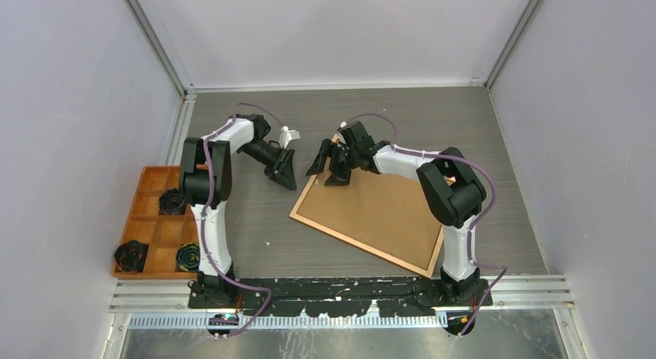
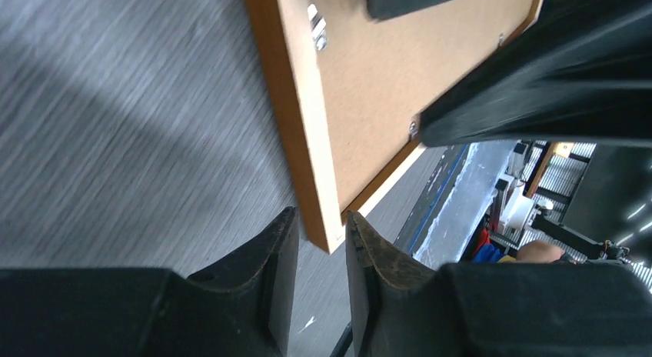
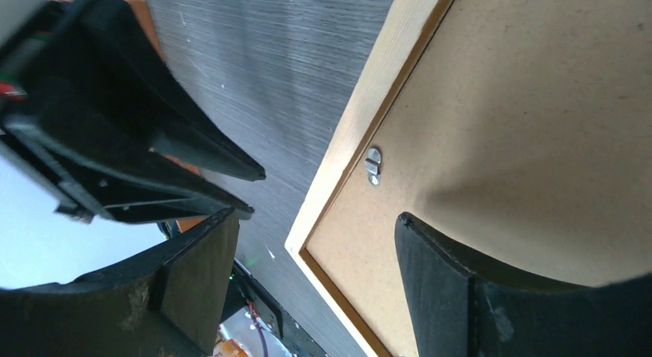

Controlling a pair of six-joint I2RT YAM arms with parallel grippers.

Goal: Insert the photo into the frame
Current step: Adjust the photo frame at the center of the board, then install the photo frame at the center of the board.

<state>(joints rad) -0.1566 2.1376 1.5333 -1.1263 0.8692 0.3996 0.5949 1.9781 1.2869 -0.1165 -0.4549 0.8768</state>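
The frame (image 1: 379,212) lies back up on the table, its brown fibreboard back showing inside thin orange-brown rails. The photo is not in view. My right gripper (image 1: 328,169) is open at the frame's far left corner, one finger over the backing and one over the table; its wrist view (image 3: 315,217) shows the frame's rail (image 3: 338,168) between the fingers and a metal turn clip (image 3: 373,166). My left gripper (image 1: 288,177) is just left of the frame. Its fingers stand a small gap apart and hold nothing (image 2: 321,218). The frame's corner (image 2: 319,218) lies beyond the fingertips.
An orange compartment tray (image 1: 147,170) with black round items (image 1: 172,200) stands at the left edge. A small white piece (image 1: 289,135) shows by the left wrist. Walls close in the back and both sides. The right gripper's black fingers (image 2: 523,103) hang over the frame.
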